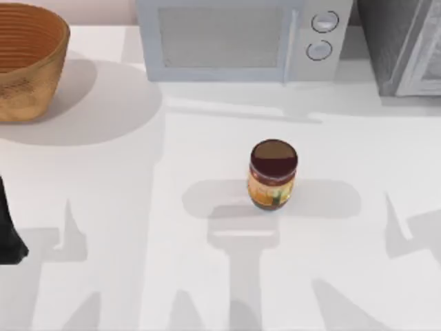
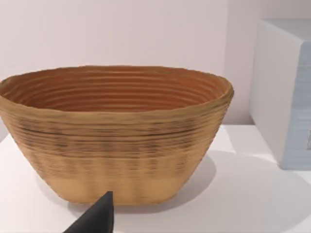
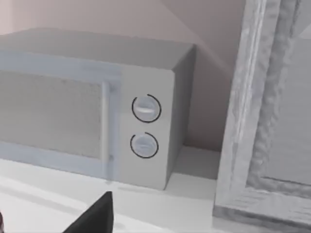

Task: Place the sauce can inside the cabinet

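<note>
1. Standing alone near the middle of the worktop (image 1: 103,207), the sauce can (image 1: 273,175) is upright, with its dark round top facing up and its yellow label to the front.
2. Nothing is touching the can, and no gripper is near it.
3. From the can, the cabinet (image 1: 396,48) sits at about 1 o'clock, in the far right corner. Its pale door (image 3: 272,121) looks shut.
4. A white microwave (image 1: 241,38) with two round knobs stands at about 12 o'clock from the can. A woven basket (image 1: 27,58) sits at about 10 o'clock, in the far left corner.
5. The left arm (image 1: 8,227) peeks in at the left edge of the top view, at about 9 o'clock from the can. In the left wrist view a dark tip of the left gripper (image 2: 97,216) points at the basket. How far open it is cannot be told, and it holds nothing that can be seen.
6. In the right wrist view a dark tip of the right gripper (image 3: 97,216) faces the microwave and the cabinet. Its opening cannot be told either.
7. The job looks like it is at the very start. No step is done yet.
8. The next move likely needs one gripper to come over the can and grab it, and the cabinet door to be opened so the can can go in.
</note>
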